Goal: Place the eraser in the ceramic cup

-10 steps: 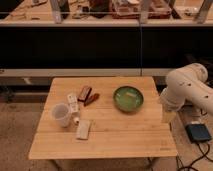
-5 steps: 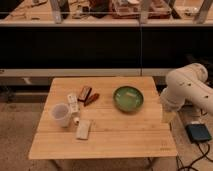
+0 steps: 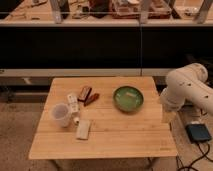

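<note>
The eraser (image 3: 84,93), a small dark block with orange edging, lies on the wooden table (image 3: 125,135) left of centre. The ceramic cup (image 3: 61,114), whitish and round, stands near the table's left edge, in front and to the left of the eraser. My white arm (image 3: 186,90) is folded off the table's right side. The gripper (image 3: 167,115) hangs at the table's right edge, far from the eraser and the cup.
A slim reddish-brown stick (image 3: 92,99) lies right beside the eraser. A shallow green bowl (image 3: 128,98) sits right of centre. A pale flat slab (image 3: 83,129) and small white pieces (image 3: 73,101) lie near the cup. A dark pad (image 3: 199,132) lies on the floor at right. Shelving runs behind.
</note>
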